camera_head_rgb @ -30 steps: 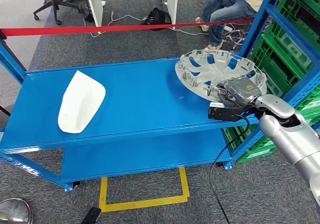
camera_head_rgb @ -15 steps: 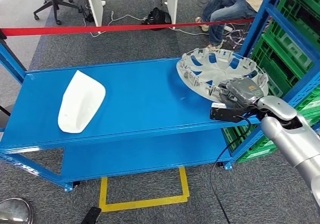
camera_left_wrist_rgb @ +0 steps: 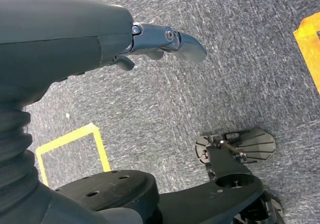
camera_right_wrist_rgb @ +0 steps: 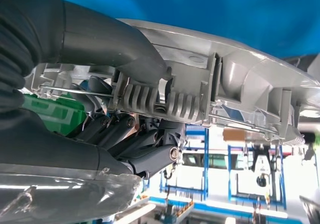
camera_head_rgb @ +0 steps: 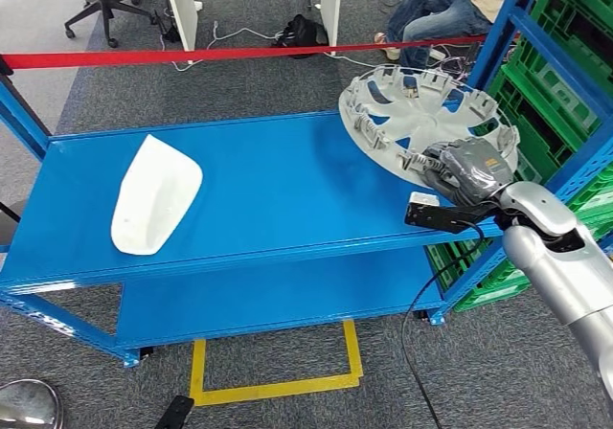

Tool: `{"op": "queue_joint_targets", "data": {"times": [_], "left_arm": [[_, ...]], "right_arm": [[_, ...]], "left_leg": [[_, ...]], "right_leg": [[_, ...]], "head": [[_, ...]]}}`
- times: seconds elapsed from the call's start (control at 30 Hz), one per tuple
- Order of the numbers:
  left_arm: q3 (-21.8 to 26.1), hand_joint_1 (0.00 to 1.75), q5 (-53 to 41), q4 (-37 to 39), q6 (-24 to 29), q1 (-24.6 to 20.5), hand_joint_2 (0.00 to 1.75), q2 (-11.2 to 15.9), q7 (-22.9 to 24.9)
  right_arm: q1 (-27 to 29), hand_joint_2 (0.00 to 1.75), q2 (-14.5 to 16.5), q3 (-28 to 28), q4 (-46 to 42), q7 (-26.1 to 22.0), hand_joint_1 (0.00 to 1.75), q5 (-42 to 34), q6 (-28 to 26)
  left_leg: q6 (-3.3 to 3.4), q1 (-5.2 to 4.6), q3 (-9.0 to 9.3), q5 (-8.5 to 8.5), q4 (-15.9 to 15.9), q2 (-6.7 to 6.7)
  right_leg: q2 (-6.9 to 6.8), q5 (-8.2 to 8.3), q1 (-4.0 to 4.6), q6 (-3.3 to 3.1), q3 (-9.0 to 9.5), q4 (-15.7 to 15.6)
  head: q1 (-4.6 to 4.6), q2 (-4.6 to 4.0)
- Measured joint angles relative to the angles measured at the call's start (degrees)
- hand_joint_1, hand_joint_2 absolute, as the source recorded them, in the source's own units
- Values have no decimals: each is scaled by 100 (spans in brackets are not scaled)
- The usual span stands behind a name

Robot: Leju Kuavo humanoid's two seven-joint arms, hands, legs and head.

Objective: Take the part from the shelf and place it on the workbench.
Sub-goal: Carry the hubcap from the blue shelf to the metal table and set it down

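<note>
A grey round wheel cover (camera_head_rgb: 426,123) is tilted above the right end of the blue shelf (camera_head_rgb: 275,190), its far edge raised. My right hand (camera_head_rgb: 463,172) grips its near rim. Close up, the thumb lies on one face of the wheel cover's rim (camera_right_wrist_rgb: 211,89) and the dark fingers (camera_right_wrist_rgb: 147,144) curl under the other. My left hand (camera_left_wrist_rgb: 158,41) hangs over the carpet with nothing in it, fingers loosely extended.
A white curved shell part (camera_head_rgb: 154,196) lies on the shelf's left side. Green crates (camera_head_rgb: 556,75) in a blue rack stand right of the shelf. A red tape barrier (camera_head_rgb: 216,56) runs behind, and a seated person (camera_head_rgb: 441,8) is beyond it.
My right hand has lifted the wheel cover, tipping its far edge higher and shifting it slightly right. The white part has not moved.
</note>
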Motion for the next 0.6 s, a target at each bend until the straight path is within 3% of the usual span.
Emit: {"op": "queue_joint_targets", "data": {"times": [0.6], "left_arm": [[0,0,-45,0,5,-17,175,-38,0]], "right_arm": [[365,175,13,-350,-355,11,175,206,-556]], "left_leg": [[0,0,-1,0,0,-1]], "right_leg": [[-2,0,0,0,1,0]], "head": [[1,0]]}}
